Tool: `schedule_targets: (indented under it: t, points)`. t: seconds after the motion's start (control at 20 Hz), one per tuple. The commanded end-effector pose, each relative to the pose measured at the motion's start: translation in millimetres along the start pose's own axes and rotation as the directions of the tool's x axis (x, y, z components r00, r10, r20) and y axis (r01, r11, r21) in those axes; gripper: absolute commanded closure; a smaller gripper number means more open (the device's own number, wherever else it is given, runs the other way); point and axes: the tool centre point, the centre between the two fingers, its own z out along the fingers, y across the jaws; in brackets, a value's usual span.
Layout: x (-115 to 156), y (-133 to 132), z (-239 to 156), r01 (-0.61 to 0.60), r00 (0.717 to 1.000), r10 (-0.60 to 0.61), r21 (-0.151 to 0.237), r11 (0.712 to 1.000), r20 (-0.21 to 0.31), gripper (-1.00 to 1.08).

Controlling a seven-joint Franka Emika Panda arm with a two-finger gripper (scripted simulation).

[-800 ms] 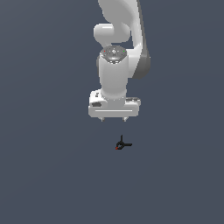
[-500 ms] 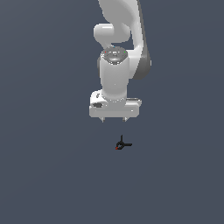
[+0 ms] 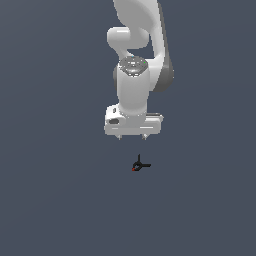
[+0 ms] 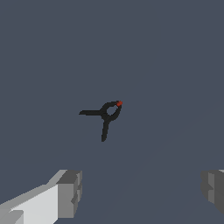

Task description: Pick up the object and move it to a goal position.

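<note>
The object (image 3: 139,165) is a tiny black clamp with two thin splayed prongs and a red-orange tip. It lies on the dark grey floor, alone. In the wrist view the object (image 4: 106,115) lies beyond the fingers, its ring and red tip pointing away from the prongs. My white gripper (image 3: 132,137) hangs above the object and a little toward the exterior view's left of it, not touching it. Its grey fingertips (image 4: 70,192) stand wide apart with nothing between them.
The flat dark grey floor (image 3: 55,200) spreads on all sides. The white arm (image 3: 135,45) rises from the gripper to the frame's upper edge. No goal marker shows.
The gripper has shifted only slightly, if at all. The object has not moved.
</note>
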Motion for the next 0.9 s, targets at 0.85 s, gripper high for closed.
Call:
schedule_targets:
  t: [0.85]
  points:
    - [16,-10,33,-0.27,0.963,0.27,-0.001,0.963,0.014,-0.92]
